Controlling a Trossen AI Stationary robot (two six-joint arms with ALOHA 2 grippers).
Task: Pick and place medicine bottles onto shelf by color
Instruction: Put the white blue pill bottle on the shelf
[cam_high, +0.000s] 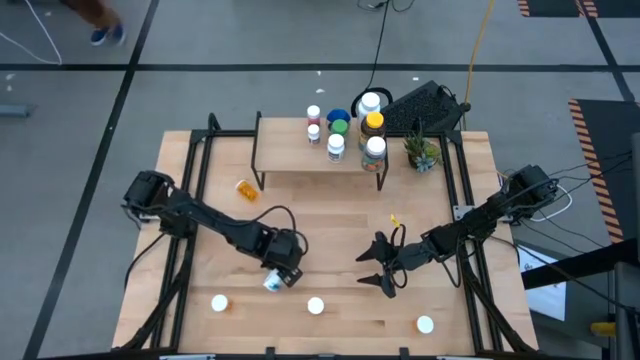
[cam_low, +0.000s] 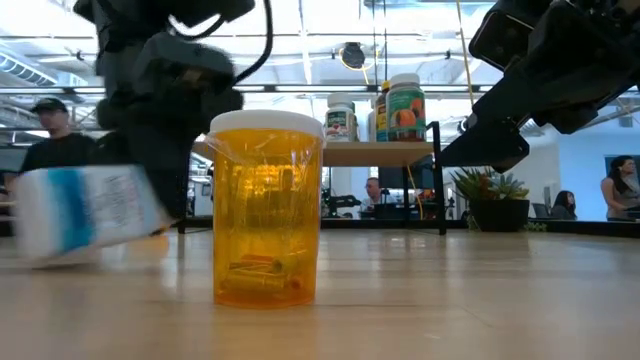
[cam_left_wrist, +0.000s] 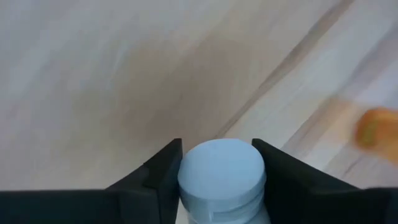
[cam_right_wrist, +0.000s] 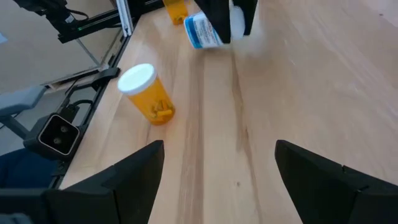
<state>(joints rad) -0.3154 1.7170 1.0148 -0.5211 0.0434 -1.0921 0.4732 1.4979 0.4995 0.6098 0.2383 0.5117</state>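
White bottle (cam_left_wrist: 221, 169) base cut off, left gripper (cam_left_wrist: 217, 177) clamped

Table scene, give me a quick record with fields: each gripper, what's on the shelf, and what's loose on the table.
left gripper: shut on white bottle, front left of table
right gripper: open, empty, front centre
shelf: several bottles grouped at its right end
loose on table: lying orange bottle; three white-capped bottles along front edge

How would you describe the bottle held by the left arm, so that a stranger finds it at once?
Start at the wooden table and follow the left arm to its tool, near the front edge. It is shut on a white bottle with a blue label, carried tilted. The nearby orange bottles stand on the table untouched.
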